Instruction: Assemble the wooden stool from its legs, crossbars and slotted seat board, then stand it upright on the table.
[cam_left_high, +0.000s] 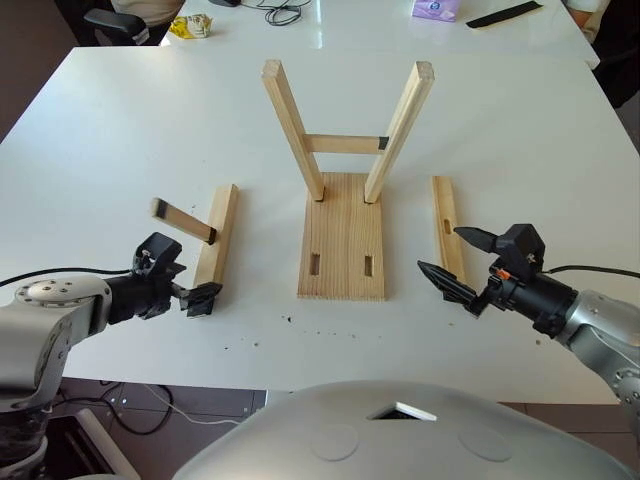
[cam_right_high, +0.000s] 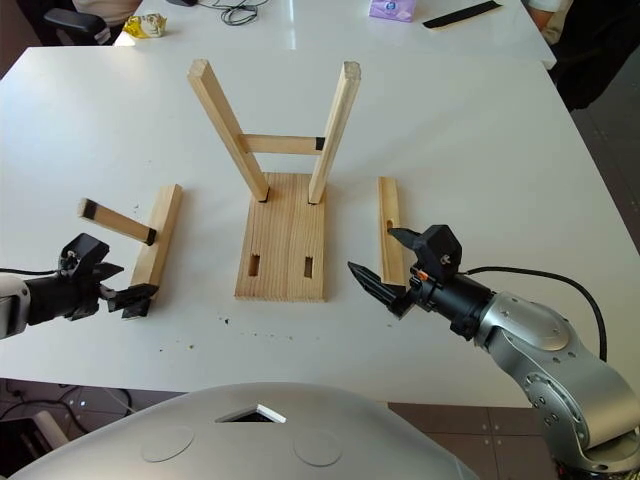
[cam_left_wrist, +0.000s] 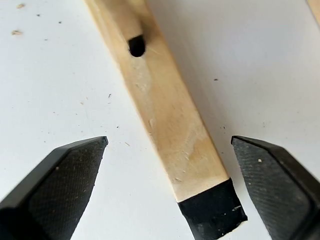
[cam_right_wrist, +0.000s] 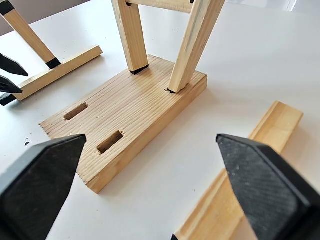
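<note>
Roughly halfway: seat board (cam_left_high: 341, 250) held one leg pair (cam_left_high: 293, 128). Left gripper (cam_left_wrist: 169, 141), spread, straddled the loose leg (cam_left_high: 220, 230) end; right gripper (cam_left_high: 438, 248) likewise spread. Next, presumably: pinch, lift.

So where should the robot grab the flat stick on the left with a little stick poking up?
Probably the near end of the left leg, just past its black tip. Its long sides are bare there; the crossbar juts up farther along. Come from the near end, one finger per side, as the open left claw is lined up.
</note>
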